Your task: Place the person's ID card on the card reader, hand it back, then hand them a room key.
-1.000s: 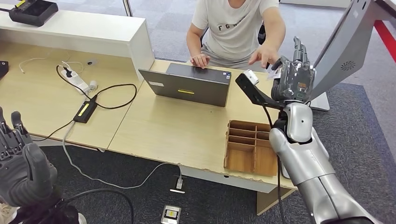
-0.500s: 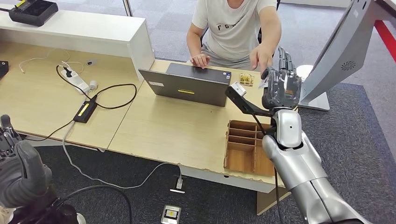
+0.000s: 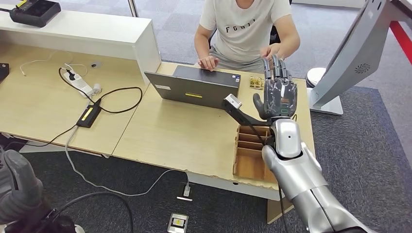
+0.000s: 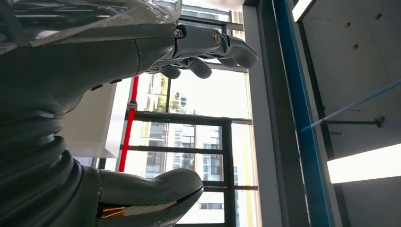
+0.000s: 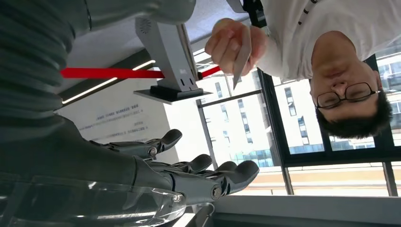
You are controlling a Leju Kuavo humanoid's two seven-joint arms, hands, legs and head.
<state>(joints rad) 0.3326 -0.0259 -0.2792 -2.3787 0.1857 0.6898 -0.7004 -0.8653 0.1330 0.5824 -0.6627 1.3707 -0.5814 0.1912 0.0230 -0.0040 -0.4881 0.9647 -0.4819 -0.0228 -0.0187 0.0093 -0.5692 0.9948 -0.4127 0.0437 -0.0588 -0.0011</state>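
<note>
Card (image 5: 242, 56) first: we see the thin flat card pinched in the person's hand (image 5: 231, 45) in our right wrist view, held up near our right hand but not touching it. We think the person is holding it out so that we can take it.

Our right hand (image 3: 277, 92) is raised above the far side of the desk (image 3: 184, 141), palm toward the person, its fingers (image 5: 208, 175) straight and spread with nothing in them. We guess it is up like that to be ready for the card.

Our left hand (image 3: 19, 187) hangs low, beside the desk and far from the person. Its fingers (image 4: 213, 47) look a little bent with a gap to the thumb, and we see nothing in them.

A wooden box (image 3: 252, 155) with little rooms sits on the desk just under our right arm. The rooms we can see look bare, but the arm hides some of them. A grey laptop (image 3: 194, 90) lies in front of the person, and a small gold thing (image 3: 256, 81) sits beside it. We cannot tell which thing is the card reader, and we cannot spot a room key.
</note>
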